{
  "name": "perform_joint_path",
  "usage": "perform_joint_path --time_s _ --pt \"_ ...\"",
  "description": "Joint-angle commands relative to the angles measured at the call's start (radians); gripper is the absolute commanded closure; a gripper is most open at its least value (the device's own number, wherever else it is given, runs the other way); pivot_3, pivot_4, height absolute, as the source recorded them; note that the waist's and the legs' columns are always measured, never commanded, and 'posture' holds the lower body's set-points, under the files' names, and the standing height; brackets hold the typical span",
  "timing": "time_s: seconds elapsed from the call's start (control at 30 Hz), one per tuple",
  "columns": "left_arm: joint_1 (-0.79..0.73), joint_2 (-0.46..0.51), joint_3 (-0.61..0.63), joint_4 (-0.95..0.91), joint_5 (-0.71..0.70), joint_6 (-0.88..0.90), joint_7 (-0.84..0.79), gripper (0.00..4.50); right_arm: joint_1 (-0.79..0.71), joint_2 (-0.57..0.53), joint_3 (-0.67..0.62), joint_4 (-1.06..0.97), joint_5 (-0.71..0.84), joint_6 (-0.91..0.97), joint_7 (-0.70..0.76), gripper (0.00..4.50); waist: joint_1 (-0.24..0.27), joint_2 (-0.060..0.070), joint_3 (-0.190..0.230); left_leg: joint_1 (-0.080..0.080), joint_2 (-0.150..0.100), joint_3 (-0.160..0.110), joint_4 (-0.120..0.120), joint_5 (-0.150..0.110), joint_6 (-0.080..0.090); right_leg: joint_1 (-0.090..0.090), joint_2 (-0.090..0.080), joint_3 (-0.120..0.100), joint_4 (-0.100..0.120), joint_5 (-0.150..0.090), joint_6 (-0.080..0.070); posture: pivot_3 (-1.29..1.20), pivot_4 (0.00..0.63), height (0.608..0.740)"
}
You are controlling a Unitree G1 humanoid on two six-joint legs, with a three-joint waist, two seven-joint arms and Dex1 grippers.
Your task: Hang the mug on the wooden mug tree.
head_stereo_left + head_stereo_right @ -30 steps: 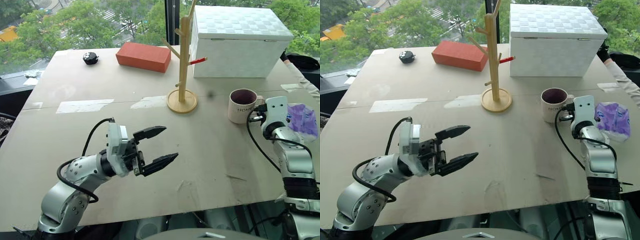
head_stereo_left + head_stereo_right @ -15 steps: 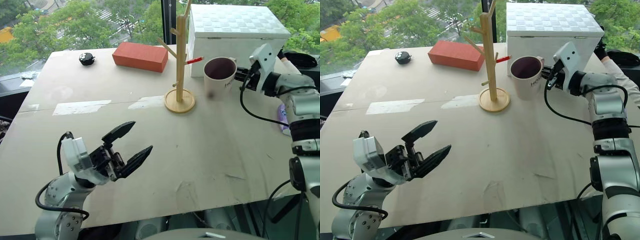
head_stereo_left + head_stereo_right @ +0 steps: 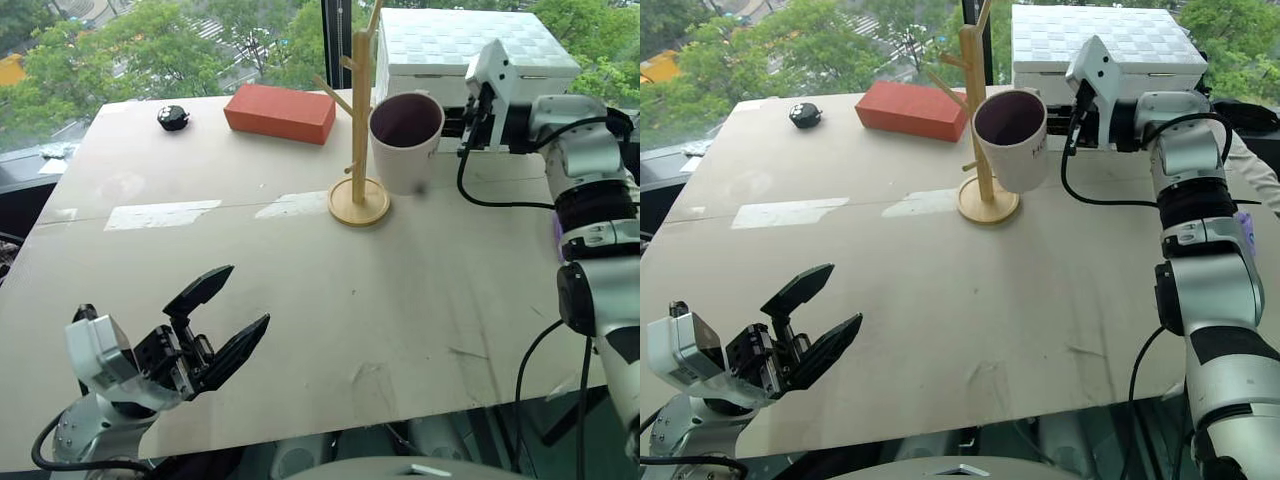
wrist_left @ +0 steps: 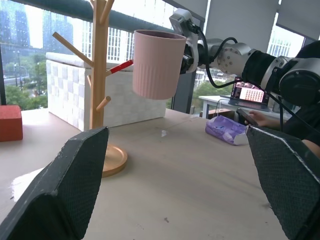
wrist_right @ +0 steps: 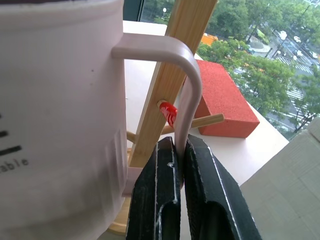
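Picked up and carried, not yet hung: mug [image 3: 405, 140] aloft beside the wooden mug tree [image 3: 361, 120], clear of the table [image 3: 300, 280], cream body just to the right of the pole and mouth tipped toward the head camera so the maroon inside shows. Gripped by the loop handle [image 5: 185, 95] only, right gripper [image 5: 181, 165] clamped on the handle's lower run with both black fingers pressed flat against it. Seen through the handle loop from the right wrist: the pole and the red-tipped peg [image 5: 168, 113], close behind the loop but not threaded into it (no peg inside the handle in any view). Left gripper [image 3: 215, 320] well above the table and near the table's front edge, well away from the tree, jaws spread wide and holding nothing. Also on the table: red brick [image 3: 283, 112] to the left of the tree, white box [image 3: 470, 55] behind and to its right, small black object [image 3: 172, 117] far to its left, purple packet [image 4: 226, 129] well off to its right. Judged as roughly halfway: grasp and lift done. Left to do: line up the handle opening with a free upward-angled peg, slide the loop over it, lower until the peg bears the weight, then release and back off without nudging the tree's round base [image 3: 360, 205].
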Motion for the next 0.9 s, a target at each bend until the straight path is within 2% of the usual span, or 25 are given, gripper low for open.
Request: perform_joint_path --time_s 0.03,0.33,0.5,0.7,0.9 --pt "-0.018 0.0 -0.016 -0.06 -0.004 -0.004 0.035 0.0 -0.063 0.018 0.017 0.062 -0.05 -0.062 -0.042 4.41 -0.001 0.0 0.0 0.0 0.0 0.0 0.0 0.0 0.0 0.0 0.0 0.0 0.0 0.0 0.0 0.0 0.15 0.74" --pt "-0.052 0.021 -0.031 -0.086 -0.008 0.023 0.093 0.0 -0.142 0.069 0.052 0.264 -0.163 -0.111 -0.141 4.41 -0.002 0.0 0.0 0.0 0.0 0.001 -0.004 0.0 -0.001 -0.003 0.0 0.001 0.0 0.0 -0.001 0.0 0.15 0.74" --pt "-0.045 0.02 -0.033 -0.083 -0.007 0.02 0.095 0.0 -0.185 0.085 0.004 0.294 -0.127 -0.085 -0.118 4.41 -0.004 0.001 0.001 -0.001 0.0 0.001 -0.006 0.0 -0.001 -0.005 0.0 0.001 0.0 0.0 -0.001 0.0 0.15 0.74" --pt "-0.035 0.012 -0.037 -0.073 -0.003 0.007 0.082 0.0 -0.206 0.077 -0.037 0.283 -0.081 -0.01 -0.007 4.41 -0.003 0.002 0.001 -0.001 0.0 0.001 -0.007 0.0 -0.001 -0.005 0.0 0.001 0.0 0.0 -0.001 0.0 0.15 0.74" --pt "-0.031 0.005 -0.042 -0.067 0.0 0.002 0.074 0.0 -0.233 0.106 0.003 0.31 -0.143 0.02 -0.051 4.41 -0.004 0.002 0.001 -0.001 0.0 0.001 -0.007 0.0 -0.001 -0.005 0.0 0.001 0.0 0.0 -0.001 0.0 0.15 0.74"
